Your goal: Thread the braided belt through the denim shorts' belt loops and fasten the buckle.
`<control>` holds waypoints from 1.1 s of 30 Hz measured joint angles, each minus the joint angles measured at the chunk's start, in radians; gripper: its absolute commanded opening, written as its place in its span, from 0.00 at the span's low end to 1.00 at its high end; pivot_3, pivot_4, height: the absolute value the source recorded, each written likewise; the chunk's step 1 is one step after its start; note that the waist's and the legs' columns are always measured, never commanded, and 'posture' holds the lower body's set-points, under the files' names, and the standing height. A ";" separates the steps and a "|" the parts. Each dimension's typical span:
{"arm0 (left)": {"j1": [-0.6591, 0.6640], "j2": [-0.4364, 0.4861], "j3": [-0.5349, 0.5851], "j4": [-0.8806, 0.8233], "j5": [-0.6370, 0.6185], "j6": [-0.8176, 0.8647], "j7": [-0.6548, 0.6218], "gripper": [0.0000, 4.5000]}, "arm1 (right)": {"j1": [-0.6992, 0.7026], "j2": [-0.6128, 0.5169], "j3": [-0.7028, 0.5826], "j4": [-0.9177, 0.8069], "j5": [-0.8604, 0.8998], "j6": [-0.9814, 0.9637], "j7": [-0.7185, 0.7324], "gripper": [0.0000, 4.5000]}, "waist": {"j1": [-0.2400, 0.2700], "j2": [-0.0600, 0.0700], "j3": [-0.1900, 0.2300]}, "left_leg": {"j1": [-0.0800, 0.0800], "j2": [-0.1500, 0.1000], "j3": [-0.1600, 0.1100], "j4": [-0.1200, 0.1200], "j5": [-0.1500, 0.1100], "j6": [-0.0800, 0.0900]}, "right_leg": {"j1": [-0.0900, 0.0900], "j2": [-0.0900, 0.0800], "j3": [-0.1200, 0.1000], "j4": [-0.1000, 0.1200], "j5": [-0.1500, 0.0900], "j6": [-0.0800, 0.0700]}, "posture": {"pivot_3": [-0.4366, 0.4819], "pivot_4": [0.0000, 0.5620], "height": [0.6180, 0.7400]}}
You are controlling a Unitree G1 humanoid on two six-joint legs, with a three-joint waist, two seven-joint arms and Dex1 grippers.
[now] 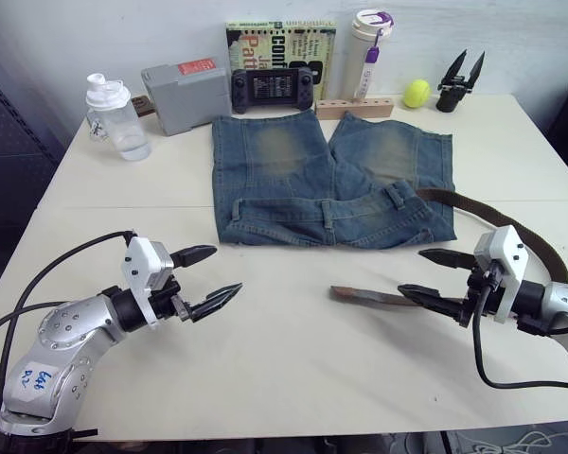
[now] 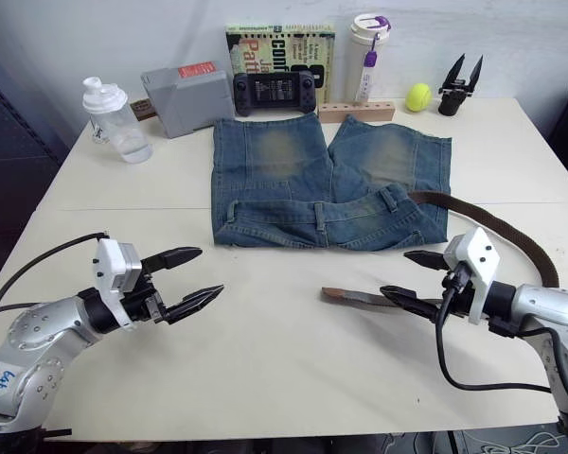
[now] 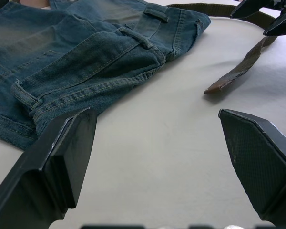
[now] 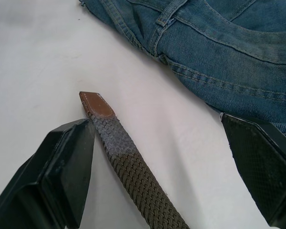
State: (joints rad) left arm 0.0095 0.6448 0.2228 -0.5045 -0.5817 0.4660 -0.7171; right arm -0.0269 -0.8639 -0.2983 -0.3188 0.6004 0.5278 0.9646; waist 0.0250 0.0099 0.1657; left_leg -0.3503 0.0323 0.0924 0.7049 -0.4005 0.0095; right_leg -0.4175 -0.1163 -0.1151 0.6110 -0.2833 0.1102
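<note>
Both grippers spread over the worktop (image 1: 293,378)

Braided belt (image 4: 128,164) tip lies between the right gripper (image 1: 438,279) fingers; denim shorts (image 1: 322,180) lie beyond the left gripper (image 1: 206,279) fingers.

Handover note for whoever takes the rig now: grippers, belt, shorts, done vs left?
Left gripper: open, empty, over bare table.
Right gripper: open, straddling the braided belt near its leather tip, not gripping.
Denim shorts lie flat, waistband toward the robot. The belt curves from the waistband's right end around to the front.
Done: no clear threading visible.
Left: grasp tip, thread the belt loops, fasten.
</note>
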 measured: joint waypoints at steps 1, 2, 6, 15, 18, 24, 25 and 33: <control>0.000 0.000 0.000 0.000 0.000 0.000 0.000 0.99 | 0.000 0.000 0.000 0.000 0.000 0.000 0.000 1.00 | 0.000 0.000 0.000 | 0.000 0.000 0.000 0.000 0.000 0.000 | 0.000 0.000 0.000 0.000 0.000 0.000 | 0.48 0.27 0.92; 0.000 0.000 0.000 0.000 0.000 0.000 0.000 0.99 | 0.000 0.000 0.000 0.000 0.000 0.000 0.000 1.00 | 0.000 0.000 0.000 | 0.000 0.000 0.000 0.000 0.000 0.000 | 0.000 0.000 0.000 0.000 0.000 0.000 | 0.48 0.27 0.92; -0.010 0.011 0.000 0.002 -0.004 0.003 -0.008 0.99 | 0.000 0.000 0.000 0.000 -0.001 -0.002 0.000 1.00 | 0.000 0.000 0.000 | 0.000 0.000 0.000 0.000 0.000 0.000 | 0.000 0.000 0.000 0.000 0.000 0.000 | 0.48 0.27 0.92; -0.008 0.013 0.000 0.002 -0.005 0.009 -0.008 0.99 | -0.001 0.000 0.000 0.000 -0.005 -0.002 0.001 1.00 | 0.000 0.000 0.000 | 0.000 0.000 0.000 0.000 0.000 0.000 | 0.000 0.000 0.000 0.000 0.000 0.000 | 0.48 0.27 0.92; -0.001 0.013 0.000 0.002 -0.003 0.005 -0.014 0.99 | -0.001 0.000 0.000 0.000 -0.006 -0.002 0.001 1.00 | 0.000 0.000 0.000 | 0.000 0.000 0.000 0.000 0.000 0.000 | 0.000 0.000 0.000 0.000 0.000 0.000 | 0.48 0.27 0.92; 0.045 0.027 0.014 0.037 0.014 -0.032 -0.047 0.99 | 0.007 0.000 0.000 0.012 -0.007 -0.002 0.011 1.00 | 0.000 0.000 0.000 | 0.000 0.000 0.000 0.000 0.000 0.000 | 0.000 0.000 0.000 0.000 0.000 0.000 | 0.48 0.27 0.92; 0.049 0.031 0.018 0.043 0.015 -0.035 -0.050 0.99 | 0.006 -0.001 0.000 0.014 -0.007 -0.003 0.020 1.00 | 0.000 0.000 0.000 | 0.000 0.000 0.000 0.000 0.000 0.000 | 0.000 0.000 0.000 0.000 0.000 0.000 | 0.48 0.27 0.92; 0.044 0.083 0.028 0.046 0.015 -0.051 -0.130 0.99 | -0.077 -0.177 0.044 0.127 -0.009 -0.004 0.264 1.00 | -0.002 0.001 0.000 | 0.000 0.000 0.000 0.001 0.000 0.000 | 0.000 0.000 0.000 0.000 0.000 0.000 | 0.48 0.27 0.92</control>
State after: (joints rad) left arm 0.0533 0.7278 0.2506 -0.4580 -0.5671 0.4153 -0.8473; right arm -0.1036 -1.0410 -0.2538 -0.1916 0.5917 0.5237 1.2288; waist 0.0234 0.0105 0.1660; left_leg -0.3501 0.0324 0.0924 0.7055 -0.4005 0.0096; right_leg -0.4175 -0.1162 -0.1152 0.6110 -0.2833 0.1102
